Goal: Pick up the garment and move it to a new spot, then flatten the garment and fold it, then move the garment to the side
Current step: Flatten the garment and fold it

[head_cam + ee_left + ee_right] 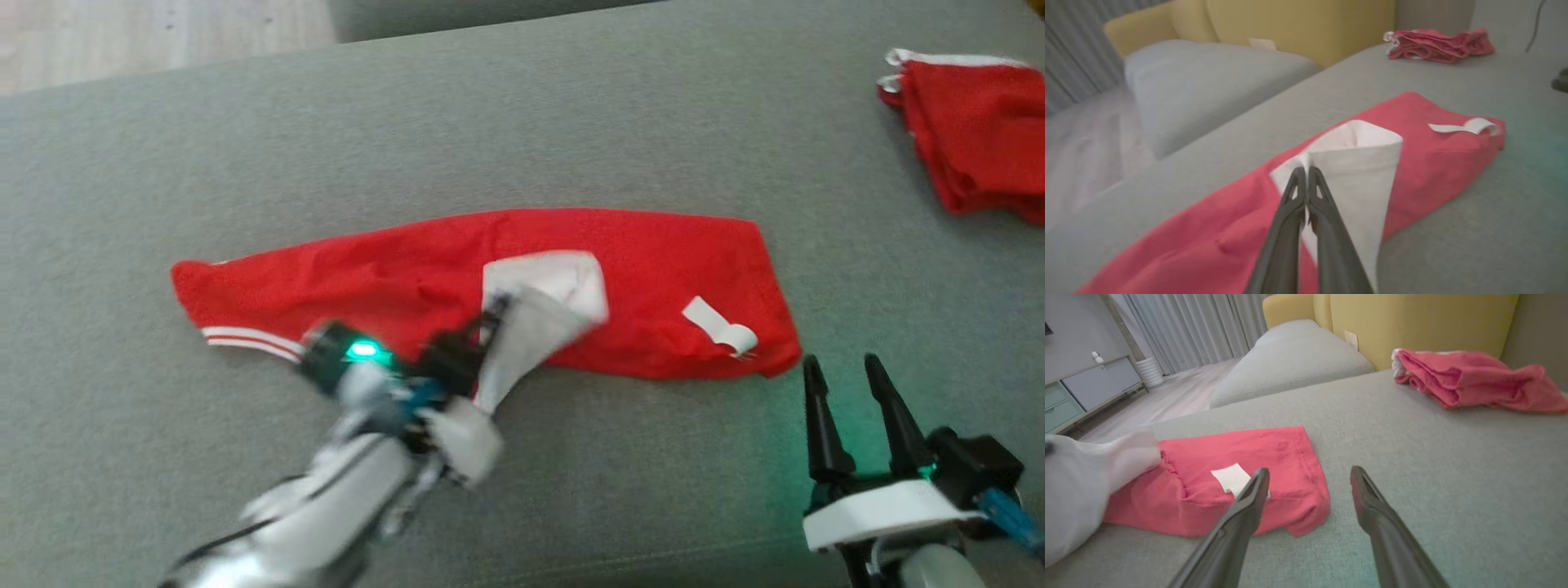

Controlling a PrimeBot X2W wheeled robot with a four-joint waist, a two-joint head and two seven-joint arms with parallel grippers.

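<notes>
Garment (653,269) on couch (571,122); left jaws pinch its white part (563,282).

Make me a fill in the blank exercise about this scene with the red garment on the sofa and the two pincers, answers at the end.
1. The left pincer is shut on the ____ part of the red garment.
2. The right pincer stands ____, holding nothing.
3. The red garment lies on a ____ cushion.
4. Behind the second garment rises a ____ backrest.
Missing words: white; open; grey; yellow.
</notes>
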